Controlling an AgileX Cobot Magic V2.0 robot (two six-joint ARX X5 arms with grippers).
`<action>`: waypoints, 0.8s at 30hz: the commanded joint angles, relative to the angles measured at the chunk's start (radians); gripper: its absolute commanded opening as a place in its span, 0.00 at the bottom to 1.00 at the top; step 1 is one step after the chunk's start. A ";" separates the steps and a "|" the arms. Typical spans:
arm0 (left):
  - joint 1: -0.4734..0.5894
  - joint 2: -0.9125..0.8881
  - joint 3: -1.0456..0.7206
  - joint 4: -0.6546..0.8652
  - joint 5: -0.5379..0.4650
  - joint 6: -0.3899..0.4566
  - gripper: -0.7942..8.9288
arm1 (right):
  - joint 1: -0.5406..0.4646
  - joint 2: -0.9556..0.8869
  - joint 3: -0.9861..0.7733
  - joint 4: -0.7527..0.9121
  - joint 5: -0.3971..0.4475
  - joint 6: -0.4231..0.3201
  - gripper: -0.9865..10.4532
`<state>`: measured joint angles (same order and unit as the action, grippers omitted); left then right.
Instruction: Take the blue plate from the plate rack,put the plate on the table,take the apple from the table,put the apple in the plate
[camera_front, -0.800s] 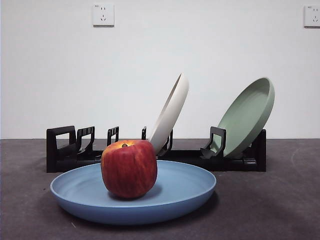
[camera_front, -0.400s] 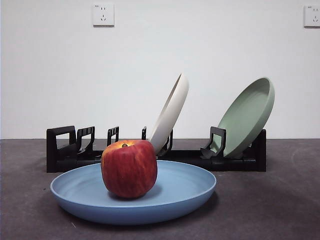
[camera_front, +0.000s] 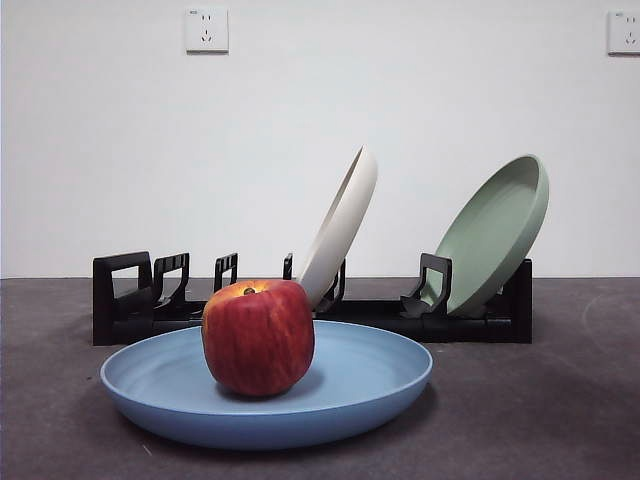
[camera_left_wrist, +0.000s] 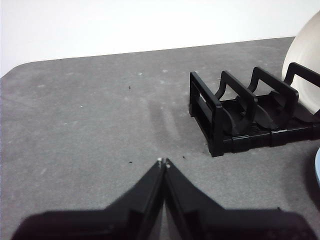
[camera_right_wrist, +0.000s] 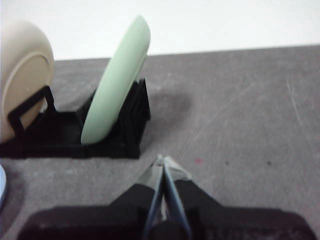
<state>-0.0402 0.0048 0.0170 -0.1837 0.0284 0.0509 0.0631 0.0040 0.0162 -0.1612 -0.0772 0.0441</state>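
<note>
The red apple (camera_front: 258, 337) stands upright in the light-blue plate (camera_front: 370, 385), which lies flat on the dark grey table (camera_front: 540, 420) in front of the black plate rack (camera_front: 125, 300). Neither gripper shows in the front view. My left gripper (camera_left_wrist: 164, 162) is shut and empty above bare table, beside the rack's empty end (camera_left_wrist: 235, 117); a sliver of the blue plate (camera_left_wrist: 317, 172) shows at that view's edge. My right gripper (camera_right_wrist: 162, 161) is shut and empty near the rack's other end (camera_right_wrist: 127, 130); the blue plate's rim (camera_right_wrist: 1, 187) just shows.
A cream-white plate (camera_front: 342, 225) leans in the rack's middle slots and a sage-green plate (camera_front: 495, 232) leans at its right end. Both show in the right wrist view, cream (camera_right_wrist: 22, 75) and green (camera_right_wrist: 120, 75). A white wall with two sockets stands behind.
</note>
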 joint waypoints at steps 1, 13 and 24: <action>0.003 -0.003 -0.013 0.003 0.000 -0.009 0.08 | -0.002 -0.003 -0.011 -0.021 0.002 0.019 0.08; 0.003 -0.003 -0.013 0.003 0.000 -0.009 0.08 | -0.002 -0.002 -0.010 -0.019 0.006 0.045 0.08; 0.003 -0.003 -0.013 0.003 0.000 -0.009 0.08 | -0.001 -0.002 -0.010 -0.019 0.006 0.045 0.08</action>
<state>-0.0402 0.0048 0.0170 -0.1837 0.0284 0.0509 0.0631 0.0040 0.0166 -0.1684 -0.0750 0.0795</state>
